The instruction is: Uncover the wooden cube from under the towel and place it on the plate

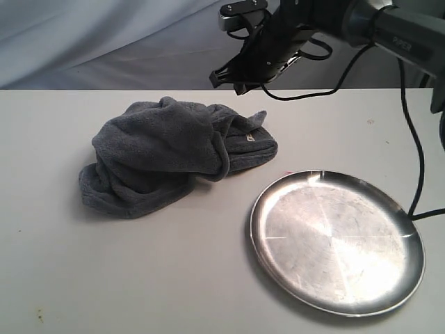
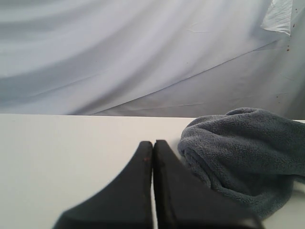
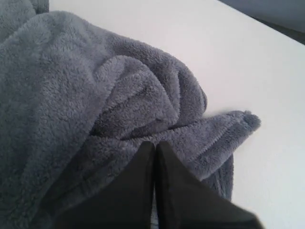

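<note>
The dark grey towel (image 1: pixel 170 153) lies bunched in a heap left of centre on the table, its small label (image 1: pixel 249 139) showing at the right edge. The wooden cube is hidden. To the right lies the round silver plate (image 1: pixel 337 242), with nothing on it. My right gripper (image 1: pixel 240 87) hangs shut in the air just above the towel's back right corner; in its wrist view the closed fingertips (image 3: pixel 154 145) point down at the towel's folds (image 3: pixel 95 109). My left gripper (image 2: pixel 152 144) is shut, in the air over the table, with the towel (image 2: pixel 243 152) beside it. The left arm does not show in the exterior view.
A white table (image 1: pixel 139 278) carries everything. A pale draped backdrop (image 1: pixel 104 42) stands behind it. The right arm's black cable (image 1: pixel 417 153) drops down past the plate's far right side.
</note>
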Controlling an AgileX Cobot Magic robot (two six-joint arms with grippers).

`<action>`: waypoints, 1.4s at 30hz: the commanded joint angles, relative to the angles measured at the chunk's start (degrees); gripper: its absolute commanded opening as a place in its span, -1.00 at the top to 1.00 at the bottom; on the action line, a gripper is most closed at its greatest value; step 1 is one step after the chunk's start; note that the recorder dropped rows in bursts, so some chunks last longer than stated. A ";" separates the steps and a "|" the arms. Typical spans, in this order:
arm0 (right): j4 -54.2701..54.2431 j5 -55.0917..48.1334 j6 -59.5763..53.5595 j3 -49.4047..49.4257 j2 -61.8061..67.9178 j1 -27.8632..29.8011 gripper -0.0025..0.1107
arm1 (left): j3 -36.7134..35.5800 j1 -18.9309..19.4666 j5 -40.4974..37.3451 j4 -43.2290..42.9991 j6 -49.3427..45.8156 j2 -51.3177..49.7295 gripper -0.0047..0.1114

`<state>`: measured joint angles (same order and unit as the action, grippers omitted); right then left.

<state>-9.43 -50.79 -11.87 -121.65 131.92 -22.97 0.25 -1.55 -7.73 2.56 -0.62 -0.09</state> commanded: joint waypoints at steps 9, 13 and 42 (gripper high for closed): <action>-3.23 0.37 0.18 -4.46 1.59 -2.22 0.96 | -0.25 -0.05 0.12 -0.04 0.15 0.09 0.89; -3.23 1.51 0.18 -4.46 1.59 -3.32 0.96 | -0.25 -0.05 0.12 -0.04 0.15 0.09 0.89; -5.50 -0.29 -1.91 -4.46 1.59 -16.50 0.96 | -0.25 -0.05 0.12 -0.04 0.15 0.09 0.89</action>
<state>-14.69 -48.36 -11.92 -125.71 133.78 -38.20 0.25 -1.55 -7.73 2.56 -0.62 -0.09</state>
